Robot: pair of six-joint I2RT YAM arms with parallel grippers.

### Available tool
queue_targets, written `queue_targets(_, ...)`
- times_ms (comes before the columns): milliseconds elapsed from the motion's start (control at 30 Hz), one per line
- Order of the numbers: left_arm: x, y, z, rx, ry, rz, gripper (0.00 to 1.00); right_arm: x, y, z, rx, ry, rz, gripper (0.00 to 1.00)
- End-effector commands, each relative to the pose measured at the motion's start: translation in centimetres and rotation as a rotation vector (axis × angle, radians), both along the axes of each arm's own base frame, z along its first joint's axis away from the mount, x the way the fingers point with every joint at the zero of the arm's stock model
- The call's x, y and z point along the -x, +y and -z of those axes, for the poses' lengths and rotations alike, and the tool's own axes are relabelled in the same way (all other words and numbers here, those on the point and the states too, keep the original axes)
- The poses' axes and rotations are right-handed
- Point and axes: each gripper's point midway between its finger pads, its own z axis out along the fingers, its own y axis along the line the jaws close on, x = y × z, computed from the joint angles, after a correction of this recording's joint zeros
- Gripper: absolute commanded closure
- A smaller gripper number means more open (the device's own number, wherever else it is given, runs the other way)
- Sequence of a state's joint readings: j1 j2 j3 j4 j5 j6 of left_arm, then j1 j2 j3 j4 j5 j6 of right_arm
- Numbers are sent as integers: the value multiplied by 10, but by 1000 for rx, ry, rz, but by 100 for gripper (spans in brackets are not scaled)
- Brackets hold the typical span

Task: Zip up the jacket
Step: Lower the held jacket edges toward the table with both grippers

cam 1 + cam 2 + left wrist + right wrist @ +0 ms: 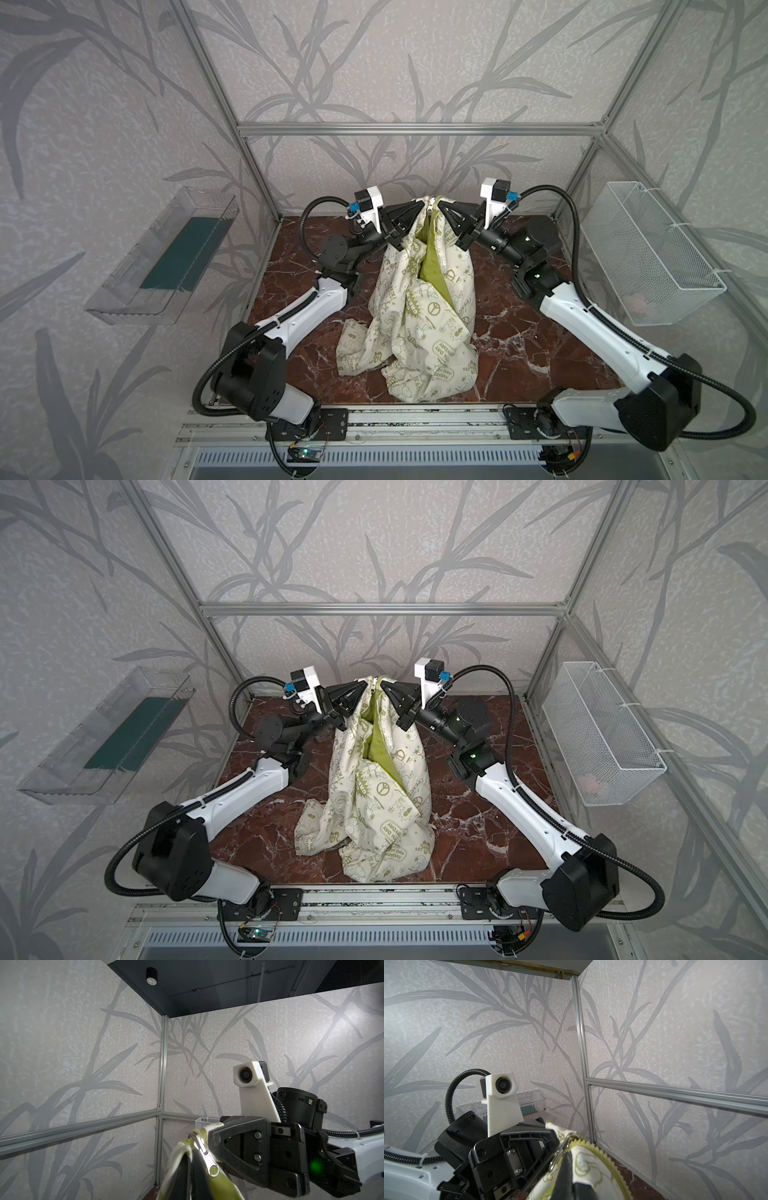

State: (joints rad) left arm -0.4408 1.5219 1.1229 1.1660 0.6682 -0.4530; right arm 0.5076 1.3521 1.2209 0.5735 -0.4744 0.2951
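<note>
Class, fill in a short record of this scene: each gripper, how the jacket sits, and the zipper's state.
Left gripper: shut on the top edge of the cream jacket with olive-green print
Right gripper: shut on that edge, other side of the zipper
Jacket: hanging, lower part heaped on the red-brown marble table
Silver zipper pull: at the top, between the grippers
Zipper: open below the pull, green lining showing

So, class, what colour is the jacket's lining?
Olive green; the jacket shows its lining best in a top view.
</note>
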Motion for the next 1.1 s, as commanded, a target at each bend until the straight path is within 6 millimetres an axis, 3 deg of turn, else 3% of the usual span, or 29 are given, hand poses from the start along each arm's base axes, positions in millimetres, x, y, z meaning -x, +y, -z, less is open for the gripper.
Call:
queue_targets(0,9,10,-44,35,-132,27,100,22,-27,-89,-120,-263,31,100)
queue_targets(167,7,13,-83,72,-191,36,100,24,-23,-119,-83,-332,24,100)
queue_targets(267,10,13,-86,75,-194,43,100,27,-25,-121,-93,-322,16,100)
queue_targets(333,14,12,-77,69,-174,50,100,29,-27,-111,-104,-284,10,100)
queue_targets(500,41,7,-25,51,-90,104,100,29,-33,-53,-120,-111,9,100)
queue_targets(767,90,-18,99,-19,140,128,100,53,-43,79,-71,217,38,100)
queue_targets(967,114,-21,153,-48,242,131,100,79,-53,149,-67,365,61,100)
queue_targets(1067,126,-25,169,-65,278,146,100,90,-57,169,-63,420,59,100)
